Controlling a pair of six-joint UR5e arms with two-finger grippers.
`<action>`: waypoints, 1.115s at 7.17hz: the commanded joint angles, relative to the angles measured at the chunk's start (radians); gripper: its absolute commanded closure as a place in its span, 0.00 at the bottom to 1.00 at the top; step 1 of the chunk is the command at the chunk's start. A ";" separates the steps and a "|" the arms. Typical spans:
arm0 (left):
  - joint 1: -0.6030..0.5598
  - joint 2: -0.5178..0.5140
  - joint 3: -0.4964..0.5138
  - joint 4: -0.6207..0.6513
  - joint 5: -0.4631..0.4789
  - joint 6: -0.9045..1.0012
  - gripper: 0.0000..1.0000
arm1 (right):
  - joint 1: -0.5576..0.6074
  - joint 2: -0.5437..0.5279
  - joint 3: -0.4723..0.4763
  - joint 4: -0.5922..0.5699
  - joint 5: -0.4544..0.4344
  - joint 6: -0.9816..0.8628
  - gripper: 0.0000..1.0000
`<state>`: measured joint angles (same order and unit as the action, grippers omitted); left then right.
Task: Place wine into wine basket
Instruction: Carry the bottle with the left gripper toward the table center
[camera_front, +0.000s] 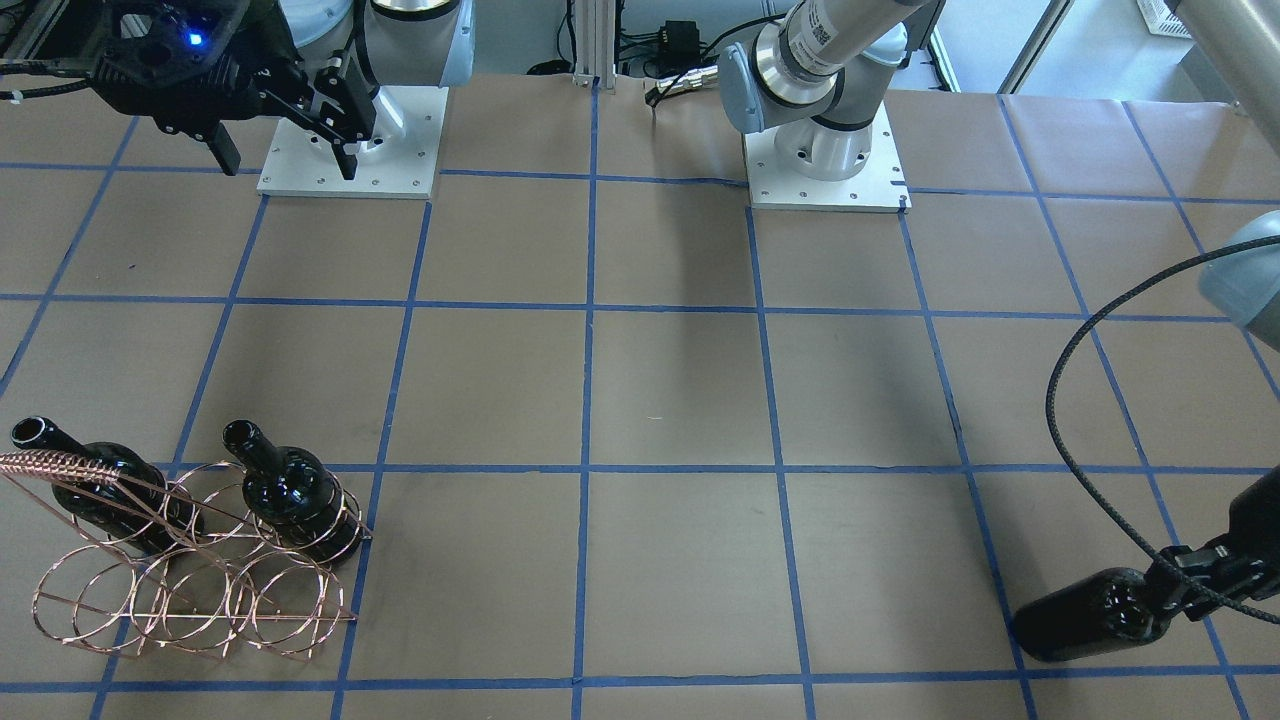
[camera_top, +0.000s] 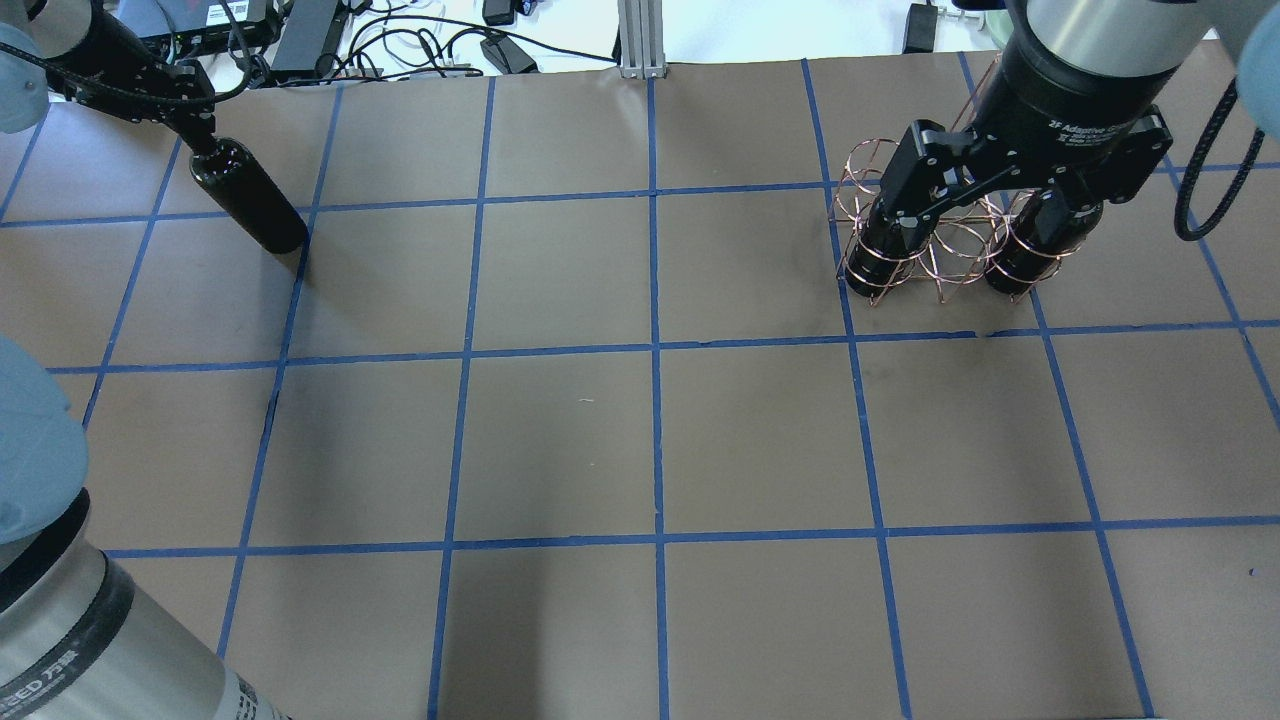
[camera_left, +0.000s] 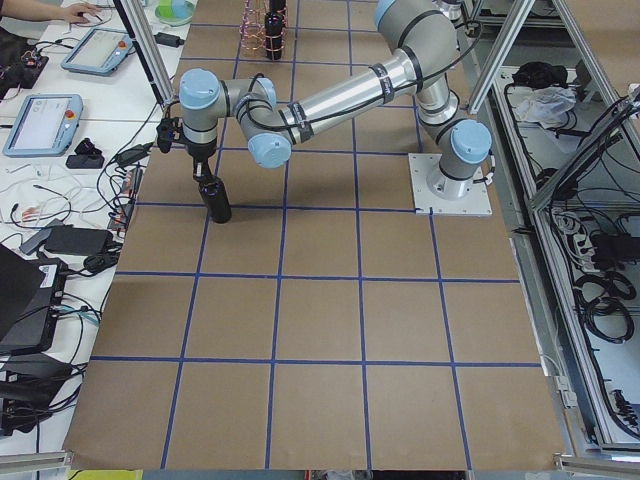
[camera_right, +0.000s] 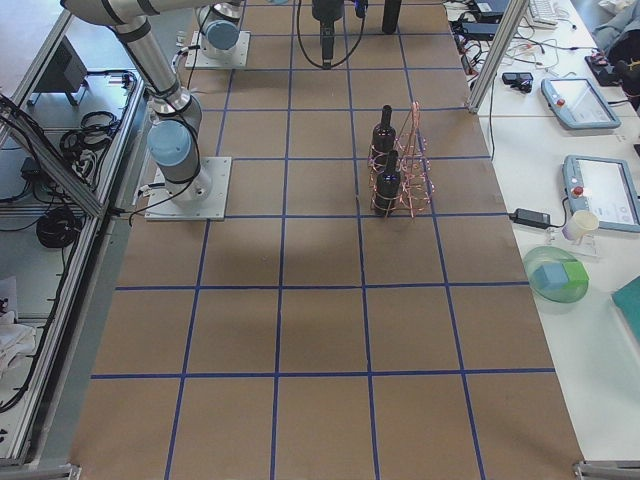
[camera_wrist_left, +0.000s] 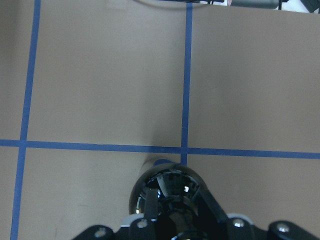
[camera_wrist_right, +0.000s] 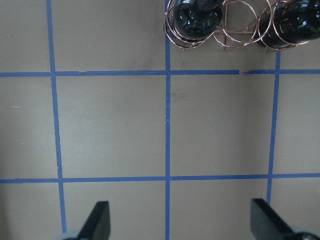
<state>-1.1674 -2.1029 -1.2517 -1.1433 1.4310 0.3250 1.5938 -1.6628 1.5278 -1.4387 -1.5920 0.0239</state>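
Clamped in left gripper (camera_top: 190, 130) near far-left corner, near-black glass wine bottle (camera_top: 250, 205), right gripper (camera_wrist_right: 182, 220) spread wide, copper wire basket (camera_front: 190, 590) by far-right edge.

- Silver tube links and pale blue-grey joint caps are seen on the left arm (camera_front: 800, 60), above its white square base plate (camera_front: 770, 195).
- Small screws are dotted along that plate's edges.
- A black braided cable (camera_front: 1052, 400) is looped well apart from that plate.
- White lettering, possibly "2F Adaptive", is printed on the black right gripper (camera_top: 975, 215).
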 joint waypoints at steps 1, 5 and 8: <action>0.000 0.009 0.000 -0.006 -0.003 0.002 1.00 | 0.000 0.000 0.000 0.000 0.003 0.001 0.00; -0.055 0.084 -0.011 -0.058 0.006 -0.099 1.00 | 0.000 -0.011 0.002 0.009 -0.006 -0.002 0.00; -0.188 0.158 -0.052 -0.119 0.002 -0.332 1.00 | 0.000 -0.012 0.002 -0.002 -0.011 -0.001 0.00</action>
<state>-1.3158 -1.9656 -1.2826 -1.2488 1.4379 0.0896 1.5938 -1.6734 1.5293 -1.4391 -1.5979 0.0242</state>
